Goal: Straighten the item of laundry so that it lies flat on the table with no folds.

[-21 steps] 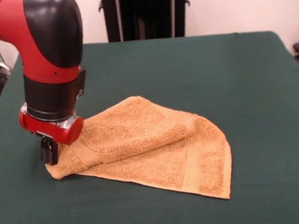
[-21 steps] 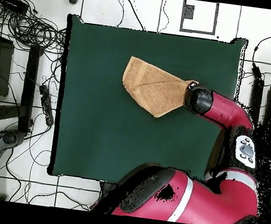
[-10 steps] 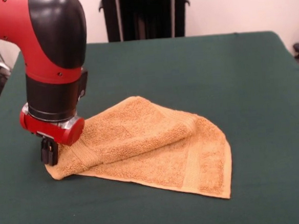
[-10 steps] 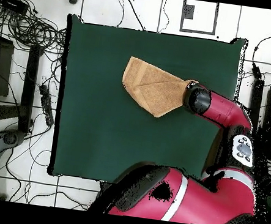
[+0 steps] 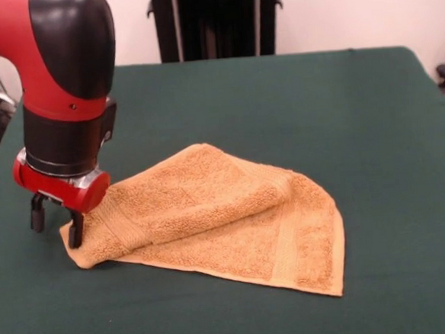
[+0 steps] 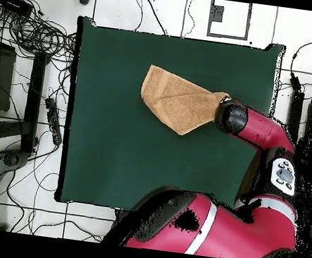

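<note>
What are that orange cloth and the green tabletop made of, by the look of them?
The orange cloth looks like terry towelling, probably cotton: a fuzzy looped pile with flatter woven bands near the edges and a stitched hem. It drapes softly where it is folded over. The tabletop seems covered in dark green felt or a similar matte fabric: no shine, no grain, slightly soft-looking edges. The exact fibre of either cannot be told.

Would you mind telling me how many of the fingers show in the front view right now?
2. One of the fingers hangs over bare table, off the washcloth; the other finger stands at the cloth's folded corner. None seems hidden.
</note>
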Robot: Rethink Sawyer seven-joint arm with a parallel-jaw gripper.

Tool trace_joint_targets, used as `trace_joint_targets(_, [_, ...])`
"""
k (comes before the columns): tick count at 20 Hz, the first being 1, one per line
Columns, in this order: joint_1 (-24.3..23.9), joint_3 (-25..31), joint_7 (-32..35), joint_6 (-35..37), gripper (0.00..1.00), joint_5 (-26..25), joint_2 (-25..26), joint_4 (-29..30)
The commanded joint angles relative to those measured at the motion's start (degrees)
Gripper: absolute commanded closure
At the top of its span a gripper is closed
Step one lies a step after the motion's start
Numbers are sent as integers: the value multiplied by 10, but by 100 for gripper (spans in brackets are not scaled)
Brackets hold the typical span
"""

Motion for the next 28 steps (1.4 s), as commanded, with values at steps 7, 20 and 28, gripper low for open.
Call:
trace_joint_targets(7, [18, 34, 134, -97, 0, 33, 140, 16])
trace_joint_targets(20, [53, -1, 149, -131, 100, 100, 176, 8])
trace_joint_targets(28, [64, -18, 134, -130, 100, 122, 180, 8])
